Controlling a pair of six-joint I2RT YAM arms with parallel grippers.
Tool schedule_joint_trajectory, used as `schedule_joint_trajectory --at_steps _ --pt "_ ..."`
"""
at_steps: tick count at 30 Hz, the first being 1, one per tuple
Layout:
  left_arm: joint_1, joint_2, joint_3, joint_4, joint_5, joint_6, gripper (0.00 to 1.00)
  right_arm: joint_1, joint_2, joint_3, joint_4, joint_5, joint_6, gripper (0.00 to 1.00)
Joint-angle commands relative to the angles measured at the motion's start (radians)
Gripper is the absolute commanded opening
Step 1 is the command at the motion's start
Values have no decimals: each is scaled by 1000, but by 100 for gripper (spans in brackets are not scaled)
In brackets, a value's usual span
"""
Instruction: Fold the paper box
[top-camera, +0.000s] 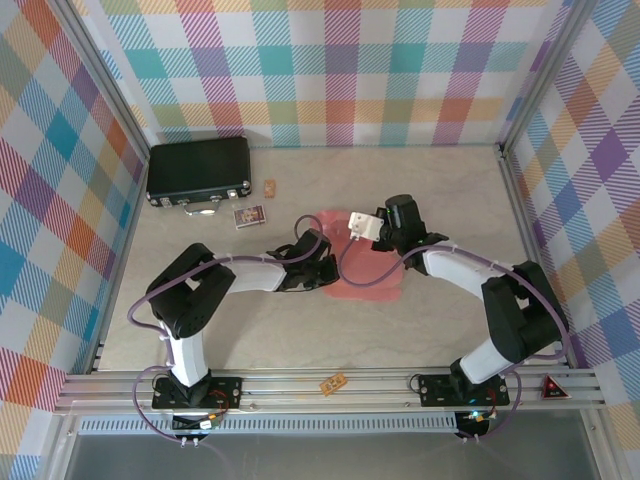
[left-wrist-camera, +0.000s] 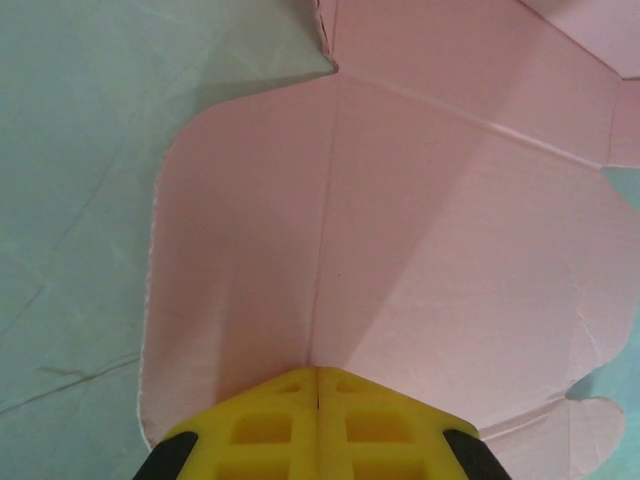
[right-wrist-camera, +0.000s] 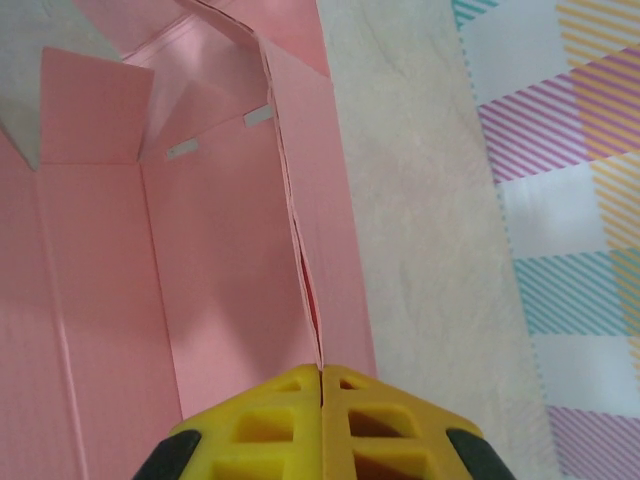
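Paper box (left-wrist-camera: 430, 260) looks thin matt pink card w/ crisp scored creases, left gripper (left-wrist-camera: 318, 388) & right gripper (right-wrist-camera: 321, 385) have matt yellow moulded plastic tips, table (top-camera: 300, 335) smooth pale stone-look, black case (top-camera: 198, 168) hard w/ faint sheen, front rail (top-camera: 330, 383) brushed aluminium.

Left arm (top-camera: 245, 272) and right arm (top-camera: 465, 268) meet mid-bench over the paper box (top-camera: 380, 288); black case (top-camera: 198, 170), card (top-camera: 249, 216) and tag (top-camera: 269, 187) clutter far left; bench (top-camera: 460, 190) far right and near strip free.
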Motion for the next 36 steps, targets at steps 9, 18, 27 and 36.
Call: schedule_joint_trajectory --at_steps 9,18,27,36 --pt "-10 74 61 -15 -14 6 0 45 -47 -107 139 56 -43 0" --pt "-8 -2 101 -107 3 84 8 47 -68 -148 164 58 -43 0" --pt "15 -160 142 -261 -39 166 23 47 -60 -152 169 89 -52 0" --pt "151 -245 187 -429 -122 281 24 47 -55 -157 175 89 -49 0"
